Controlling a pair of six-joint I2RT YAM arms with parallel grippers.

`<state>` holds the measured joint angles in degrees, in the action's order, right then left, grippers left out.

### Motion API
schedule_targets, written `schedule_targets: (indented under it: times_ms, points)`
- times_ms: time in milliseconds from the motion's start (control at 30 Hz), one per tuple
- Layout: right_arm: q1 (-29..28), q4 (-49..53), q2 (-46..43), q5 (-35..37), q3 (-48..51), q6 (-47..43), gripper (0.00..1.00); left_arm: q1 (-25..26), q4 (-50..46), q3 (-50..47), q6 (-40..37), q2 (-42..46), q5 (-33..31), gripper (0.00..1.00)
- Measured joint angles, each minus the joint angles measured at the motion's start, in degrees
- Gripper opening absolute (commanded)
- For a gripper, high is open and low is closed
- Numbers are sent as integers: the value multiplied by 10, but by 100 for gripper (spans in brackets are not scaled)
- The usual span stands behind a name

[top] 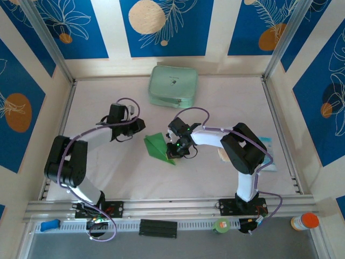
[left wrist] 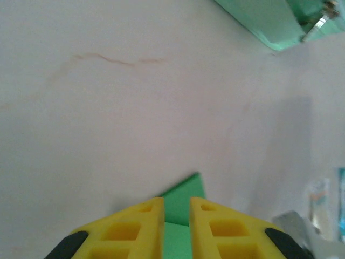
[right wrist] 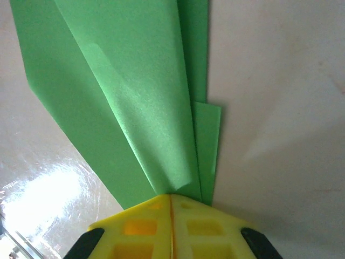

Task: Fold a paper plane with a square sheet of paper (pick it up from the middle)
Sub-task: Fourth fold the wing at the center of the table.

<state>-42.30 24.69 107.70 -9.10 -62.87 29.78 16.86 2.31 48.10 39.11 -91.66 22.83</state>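
The paper plane lay flat on the pale table, near the middle and between the two arms. It was a narrow dart of bright green paper with its point toward the near edge. The mint-green zip pouch sat well apart from it, toward the far wall.

The right gripper stood at the plane's right-hand side, low over the table. In the right wrist view the right gripper had its yellow fingers pressed together with no gap between them, and the layered green paper ran straight out from between their tips. Several creased flaps fanned away from that pinch, one narrow strip lying along the right edge of the folds. So this claw was clamped on the paper plane at one end.

The left gripper hung just beside the plane's far left corner. In the left wrist view the left gripper showed its yellow fingers standing a narrow gap apart. A corner of the green paper showed just ahead of the tips and through the gap. Whether those fingers touched the paper could not be told. The mint pouch showed as a blurred edge at the top right of that view.
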Motion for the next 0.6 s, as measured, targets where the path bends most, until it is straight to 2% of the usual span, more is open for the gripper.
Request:
schedule_targets:
  times_ms: [233,600]
  points:
    - [5,-2,0,-10,3,0,8,70,38,-38,57,-26,2,14]
    - [33,-38,-17,-59,34,-1,9,78,37,-23,74,-92,-4,10]
